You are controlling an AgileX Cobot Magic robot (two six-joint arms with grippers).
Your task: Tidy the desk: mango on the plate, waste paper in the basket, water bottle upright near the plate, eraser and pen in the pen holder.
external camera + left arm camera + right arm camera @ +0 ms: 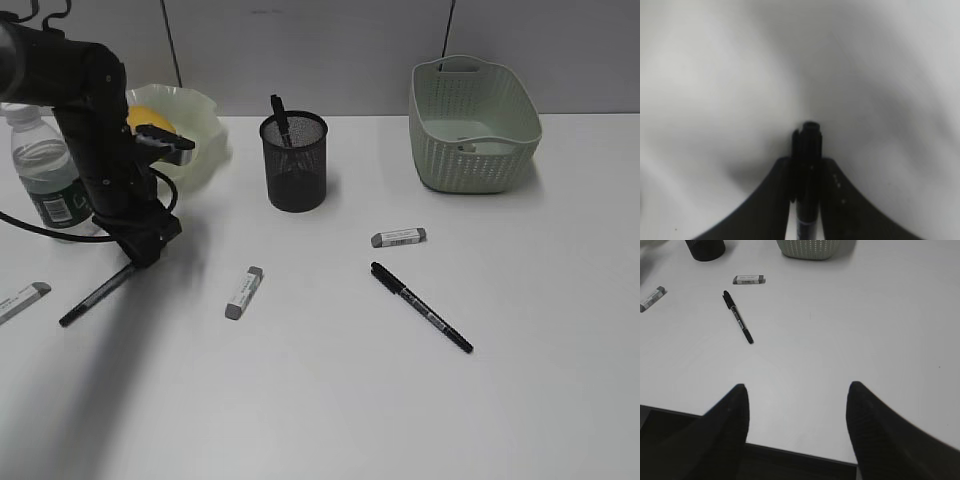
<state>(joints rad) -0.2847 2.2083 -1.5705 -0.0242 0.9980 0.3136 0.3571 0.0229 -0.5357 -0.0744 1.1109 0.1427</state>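
Left gripper [807,172] is down at the bench [330,400] with its jaws pinched on a black pen [808,150]; in the wrist view we see the pen's cap end poking out between them. In the exterior view that pen [95,297] slants across the bench, far end toward the front left. Right gripper [797,410] hangs over the near edge with jaws wide apart and nothing between them.

Further out: a second pen [421,307] lies right of centre, an eraser [398,238] just behind it, another eraser [244,292] mid-bench and a third [22,300] at the left edge. The pen holder [294,160] has a pen in it already. Mango [143,117] sits in the plate [200,125], water bottle [45,175] stands upright just left of it, and the basket [473,125] is back right.
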